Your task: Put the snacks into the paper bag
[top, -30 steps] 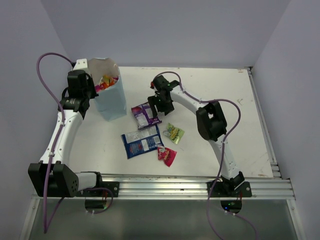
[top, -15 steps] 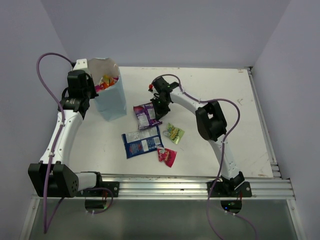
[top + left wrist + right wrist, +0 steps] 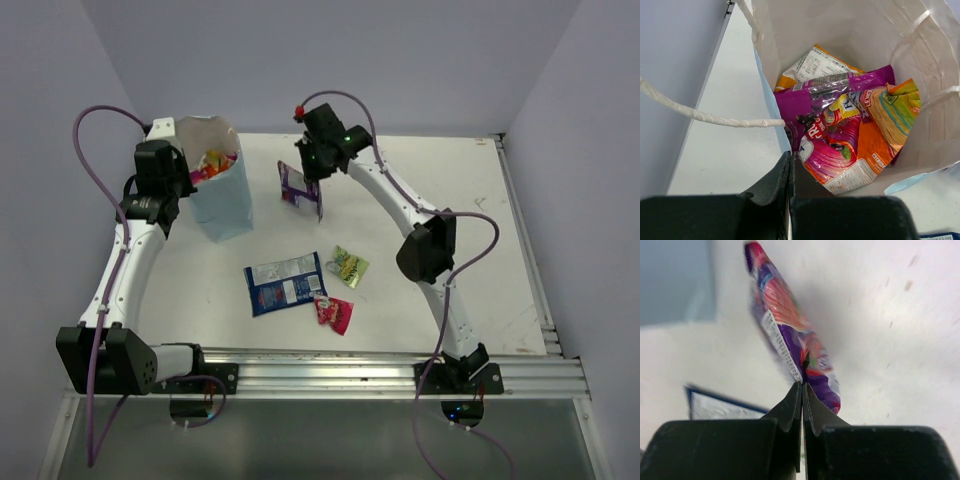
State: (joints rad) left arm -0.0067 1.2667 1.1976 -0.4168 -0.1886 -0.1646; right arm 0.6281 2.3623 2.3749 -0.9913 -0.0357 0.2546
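The paper bag (image 3: pixel 226 205) stands at the far left, and my left gripper (image 3: pixel 190 180) is shut on its near rim. In the left wrist view that gripper (image 3: pixel 790 159) pinches the bag's wall (image 3: pixel 840 25). Inside lie a purple packet (image 3: pixel 830 90), an orange-and-magenta packet (image 3: pixel 850 145) and an orange-and-white one (image 3: pixel 815 62). My right gripper (image 3: pixel 312 168) is shut on another purple packet (image 3: pixel 298 187), which hangs above the table to the right of the bag. The right wrist view shows its jaws (image 3: pixel 802 386) clamped on that packet's edge (image 3: pixel 785 325).
On the table lie a blue-and-white packet (image 3: pixel 285 283), a small green-yellow packet (image 3: pixel 349 266) and a small red packet (image 3: pixel 334 311). The blue packet's corner (image 3: pixel 725 407) shows below the held one. Grey walls close in the table on three sides.
My right gripper closed on the purple packet and lifted it off the table, up and toward the far side near the bag. The left arm and bag stayed put.
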